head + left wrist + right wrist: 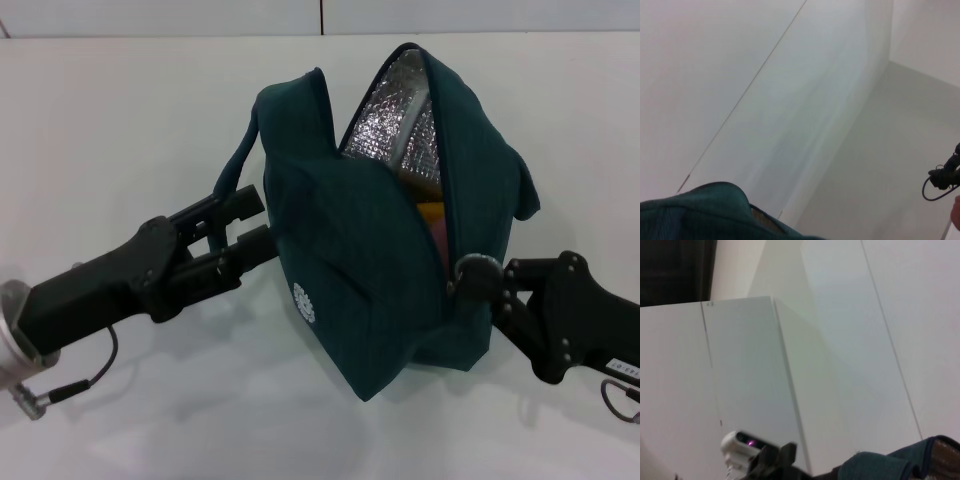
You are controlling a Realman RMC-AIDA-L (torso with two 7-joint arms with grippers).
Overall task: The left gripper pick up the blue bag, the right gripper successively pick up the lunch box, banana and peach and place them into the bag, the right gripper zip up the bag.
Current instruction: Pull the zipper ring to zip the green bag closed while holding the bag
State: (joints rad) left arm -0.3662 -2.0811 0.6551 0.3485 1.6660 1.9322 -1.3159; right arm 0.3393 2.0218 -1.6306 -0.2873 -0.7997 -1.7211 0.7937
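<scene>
The blue bag (385,250) hangs mid-table, mouth gaping at the top, silver lining (395,125) showing, something yellow and pink tucked inside. The left gripper (245,230) is clamped on the bag's left side by the handle (240,150). The right gripper (478,278) sits at the zip line on the right; whether it pinches the pull, I can't tell. To zip well: left holds taut, right draws steadily along the track. A small white round logo (305,301) shows, no readable words.
</scene>
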